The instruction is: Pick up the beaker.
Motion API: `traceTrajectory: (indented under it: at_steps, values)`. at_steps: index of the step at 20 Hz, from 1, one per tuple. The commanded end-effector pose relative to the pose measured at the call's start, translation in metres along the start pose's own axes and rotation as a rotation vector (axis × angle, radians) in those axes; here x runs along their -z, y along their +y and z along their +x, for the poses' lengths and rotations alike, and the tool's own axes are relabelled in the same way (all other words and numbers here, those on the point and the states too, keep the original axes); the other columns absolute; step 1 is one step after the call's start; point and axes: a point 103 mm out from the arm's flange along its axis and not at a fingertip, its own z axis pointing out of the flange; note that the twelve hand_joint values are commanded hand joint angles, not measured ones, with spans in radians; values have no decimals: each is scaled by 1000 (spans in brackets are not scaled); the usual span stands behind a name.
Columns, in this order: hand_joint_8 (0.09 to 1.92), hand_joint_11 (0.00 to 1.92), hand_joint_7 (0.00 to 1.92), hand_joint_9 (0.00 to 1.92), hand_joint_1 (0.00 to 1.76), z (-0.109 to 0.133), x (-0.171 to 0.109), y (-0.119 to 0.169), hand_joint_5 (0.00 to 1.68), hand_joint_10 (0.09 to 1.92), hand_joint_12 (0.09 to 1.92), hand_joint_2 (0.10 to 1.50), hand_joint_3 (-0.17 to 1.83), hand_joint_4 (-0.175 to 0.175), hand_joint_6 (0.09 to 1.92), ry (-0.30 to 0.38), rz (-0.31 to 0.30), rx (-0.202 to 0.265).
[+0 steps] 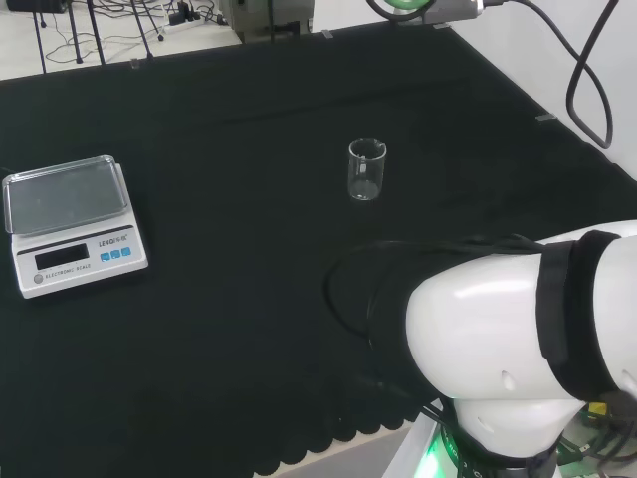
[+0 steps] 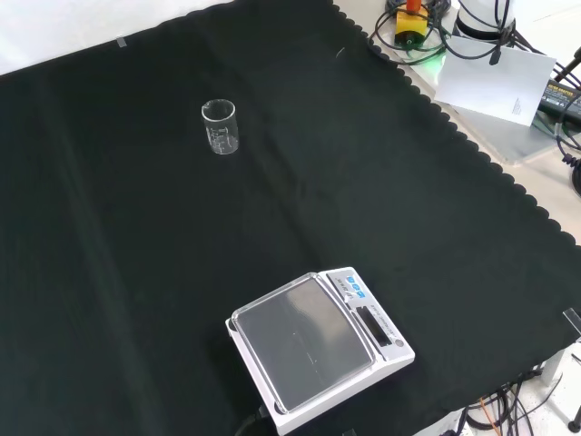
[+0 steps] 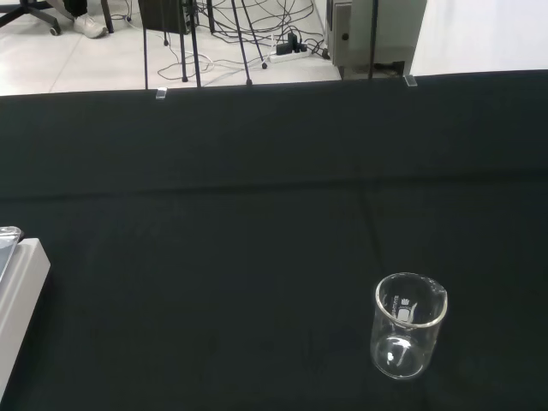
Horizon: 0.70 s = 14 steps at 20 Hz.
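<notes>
A small clear glass beaker [image 1: 366, 170] stands upright and looks empty on the black cloth of the desk [image 1: 229, 329], a little above and right of centre in the head view. In the front view the same beaker [image 2: 221, 126] sits in the upper left of the frame, and the wrist view has it [image 3: 408, 326] low and to the right, close to the camera, with printed markings on its wall and a pouring lip at the rim. Nothing touches it; bare cloth lies all around it.

Well apart from it is a white electronic scale with a clear plastic cover over its pan [image 1: 72, 224], at the left edge of the head view and at bottom centre of the front view [image 2: 318, 350]. The arm's big white link [image 1: 518, 349] fills the lower right of the head view.

Of the hand I can't tell whether its fingers are spread or curled, nor whether it has hold of anything. Judging by how the beaker sits alone on the cloth, the pickup has not begun: the approach, the grasp and the lift are all left to do
</notes>
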Motion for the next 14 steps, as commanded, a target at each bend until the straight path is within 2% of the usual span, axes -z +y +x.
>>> traceTrajectory:
  at_steps: [1,4,8,11,14]
  values:
    - [667,0,106,110,639,-1,-1,1,93,807,890,597,485,14,142,-8,-6,1]
    - [664,0,95,79,637,-5,0,7,124,856,880,668,342,15,87,-13,22,-9]
    - [657,0,76,73,641,-17,-16,29,114,862,879,681,312,16,87,-13,27,-14]
    - [637,0,28,55,645,-47,-39,44,72,857,883,685,303,23,87,12,31,-17]
    - [525,0,3,24,653,-79,-66,66,17,855,893,690,285,33,87,37,55,-19]
